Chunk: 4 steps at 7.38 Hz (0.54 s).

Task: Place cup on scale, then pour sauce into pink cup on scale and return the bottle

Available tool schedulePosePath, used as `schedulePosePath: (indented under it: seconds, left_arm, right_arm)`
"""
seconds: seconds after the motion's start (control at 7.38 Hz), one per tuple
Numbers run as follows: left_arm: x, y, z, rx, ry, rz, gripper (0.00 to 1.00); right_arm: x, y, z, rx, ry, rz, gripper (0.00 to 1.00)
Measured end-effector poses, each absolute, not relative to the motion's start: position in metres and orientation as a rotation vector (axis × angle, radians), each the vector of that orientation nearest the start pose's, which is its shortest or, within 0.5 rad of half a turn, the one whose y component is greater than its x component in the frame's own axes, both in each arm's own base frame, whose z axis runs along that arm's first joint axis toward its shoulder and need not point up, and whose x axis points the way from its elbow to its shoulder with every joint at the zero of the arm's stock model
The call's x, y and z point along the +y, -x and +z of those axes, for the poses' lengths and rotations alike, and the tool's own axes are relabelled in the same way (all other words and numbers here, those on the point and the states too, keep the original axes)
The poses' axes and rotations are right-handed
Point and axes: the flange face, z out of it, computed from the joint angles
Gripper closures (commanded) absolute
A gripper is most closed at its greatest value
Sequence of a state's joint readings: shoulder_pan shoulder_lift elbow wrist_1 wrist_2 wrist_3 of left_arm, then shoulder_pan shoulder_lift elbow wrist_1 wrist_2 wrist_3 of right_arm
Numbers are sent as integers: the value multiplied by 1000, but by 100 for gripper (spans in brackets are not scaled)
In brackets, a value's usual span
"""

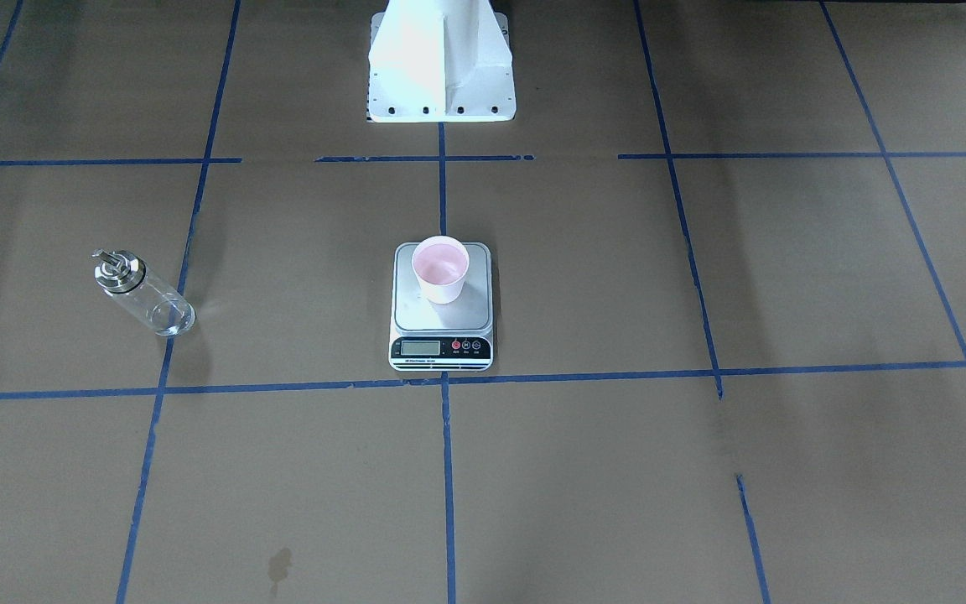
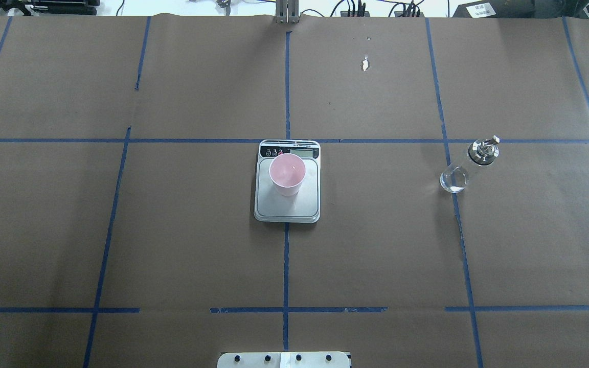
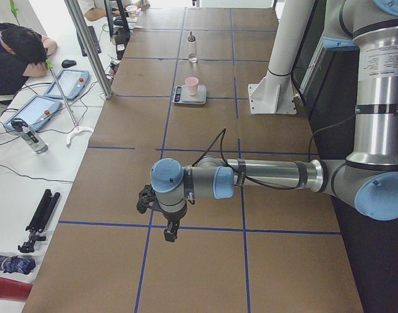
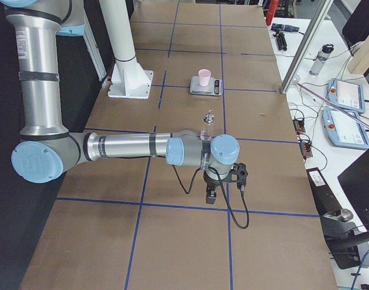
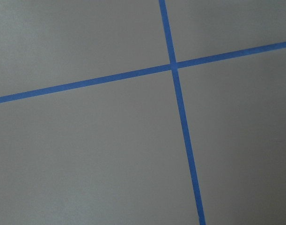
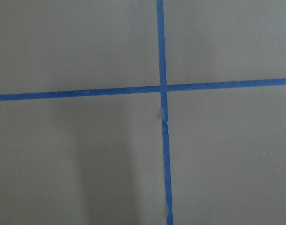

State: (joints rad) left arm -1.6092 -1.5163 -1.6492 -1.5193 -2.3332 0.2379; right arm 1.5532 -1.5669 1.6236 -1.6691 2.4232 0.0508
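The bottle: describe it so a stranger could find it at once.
Start at the scale in the middle of the brown-papered table, the pink cup on it. Go toward the robot's right, to a blue tape line. There the bottle stands alone: clear glass, shiny silver cap with spout.

The left tool is held pointing down over the near end of the bench; its opening cannot be judged. Farther along, the cup is seen standing on the scale, with the bottle set upright beyond, apart.
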Motion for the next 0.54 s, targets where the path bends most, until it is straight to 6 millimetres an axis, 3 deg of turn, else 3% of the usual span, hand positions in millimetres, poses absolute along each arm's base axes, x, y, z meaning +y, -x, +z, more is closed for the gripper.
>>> schedulePosePath:
  seconds: [0.27, 0.54]
  left_arm:
    - [-464, 82, 653, 760, -80, 180, 0]
    - [-464, 82, 652, 760, -80, 181, 0]
  right_arm:
    - [-478, -50, 652, -870, 18, 33, 0]
    - [-478, -58, 653, -860, -10, 50, 0]
